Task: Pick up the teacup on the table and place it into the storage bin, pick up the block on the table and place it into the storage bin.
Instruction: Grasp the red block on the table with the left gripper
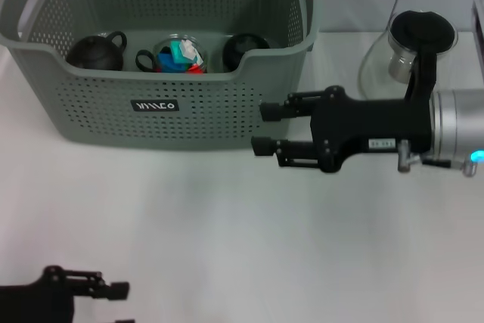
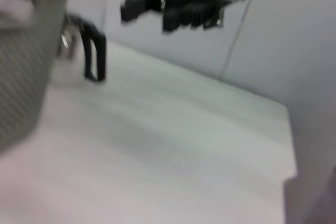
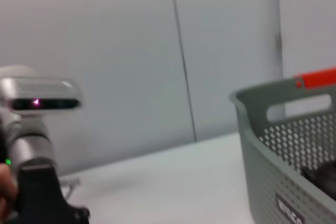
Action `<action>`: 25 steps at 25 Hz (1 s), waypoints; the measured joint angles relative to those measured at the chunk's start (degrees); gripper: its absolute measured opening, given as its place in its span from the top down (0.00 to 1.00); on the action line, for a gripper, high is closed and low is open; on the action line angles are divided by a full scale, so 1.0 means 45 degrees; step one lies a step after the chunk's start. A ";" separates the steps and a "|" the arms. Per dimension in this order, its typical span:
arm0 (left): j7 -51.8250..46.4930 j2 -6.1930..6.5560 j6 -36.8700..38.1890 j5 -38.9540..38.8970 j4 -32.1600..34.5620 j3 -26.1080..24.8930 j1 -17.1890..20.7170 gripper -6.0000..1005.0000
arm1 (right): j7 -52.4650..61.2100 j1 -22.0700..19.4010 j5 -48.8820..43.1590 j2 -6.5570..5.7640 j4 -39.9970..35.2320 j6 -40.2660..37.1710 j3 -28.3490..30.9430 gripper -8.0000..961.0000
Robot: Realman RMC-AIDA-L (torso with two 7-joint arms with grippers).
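The grey perforated storage bin (image 1: 162, 122) stands at the back left of the white table, and its wall also shows in the left wrist view (image 2: 23, 61) and the right wrist view (image 3: 286, 150). Inside it lie a black handled teacup (image 1: 94, 52), another round black piece (image 1: 246, 51) and coloured block pieces (image 1: 181, 57) in a clear cup. My right gripper (image 1: 259, 128) hovers just off the bin's front right corner, open and holding nothing; the left wrist view shows it too (image 2: 131, 9). My left gripper (image 1: 121, 304) hovers at the near left edge, open.
A glass vessel with a black lid and handle (image 1: 420, 39) stands at the back right behind my right arm, with a thin seam in the wall behind it. The table's far corner (image 2: 286, 129) shows in the left wrist view.
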 joint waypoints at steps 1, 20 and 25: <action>-0.0520 0.0025 -0.0005 0.0266 0.0014 0.0215 -0.0198 0.51 | -0.0369 -0.0023 0.0171 0.0002 0.0322 -0.0058 0.0013 0.39; 0.4189 -0.0530 -0.1675 0.0988 -0.1545 0.0779 0.0058 0.49 | -0.1256 -0.0075 0.0394 -0.0001 0.1261 0.0044 0.0448 0.39; 0.5689 -0.0555 -0.1743 0.1291 -0.1808 0.0661 0.0350 0.50 | -0.1262 -0.0100 0.0404 -0.0001 0.1437 0.0043 0.0481 0.39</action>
